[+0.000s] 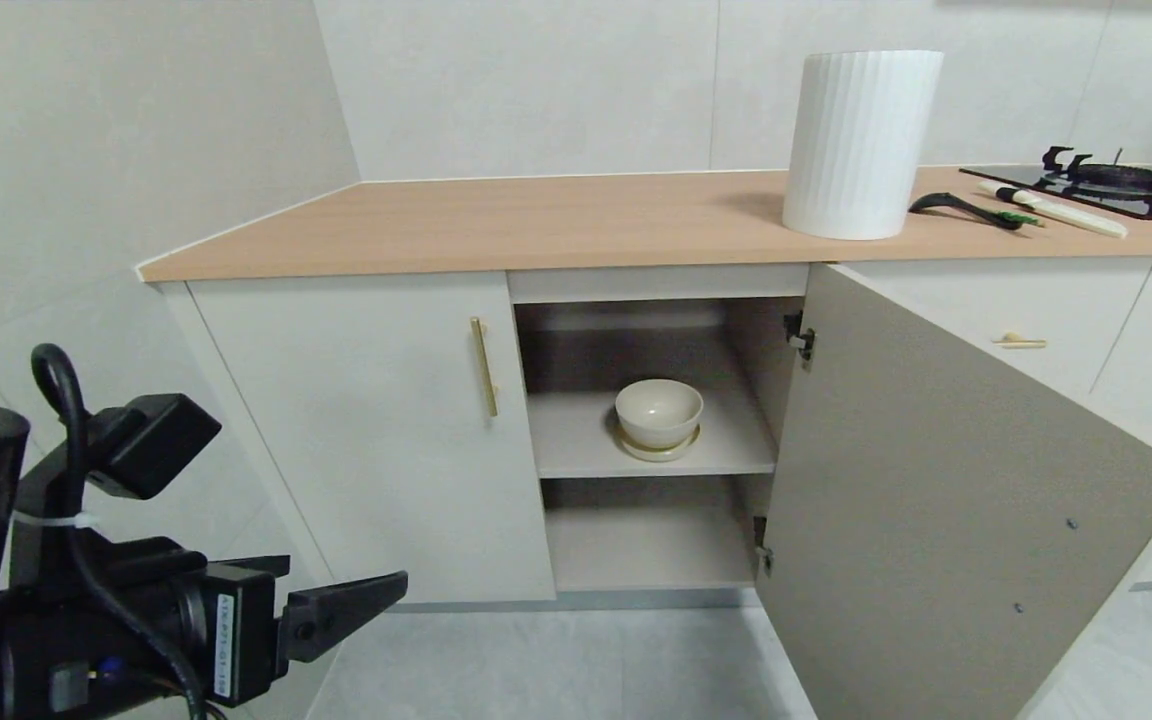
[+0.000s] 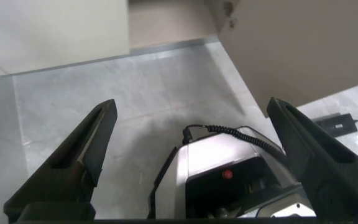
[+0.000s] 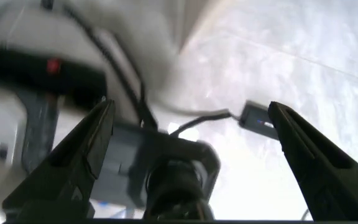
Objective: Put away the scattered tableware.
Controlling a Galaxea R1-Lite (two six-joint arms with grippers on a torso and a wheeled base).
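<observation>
Cream bowl (image 1: 658, 410) centred on shelf (image 1: 576, 448), door (image 1: 936, 480) open.

An open cupboard compartment (image 1: 556, 350) sits under the counter (image 1: 536, 215). A closed door (image 1: 366, 430) borders it on the left. On the right, a door (image 1: 936, 500) swung wide outward walls off approach from that side. On the middle shelf (image 1: 576, 440), a bowl (image 1: 658, 410) on a plate (image 1: 656, 453) takes the centre, with passing room on either side and above. The lower shelf (image 1: 636, 550) offers open room. On the counter, a tall white ribbed container (image 1: 861, 145) stands near the front edge, with a ladle (image 1: 966, 208) just beside it.
</observation>
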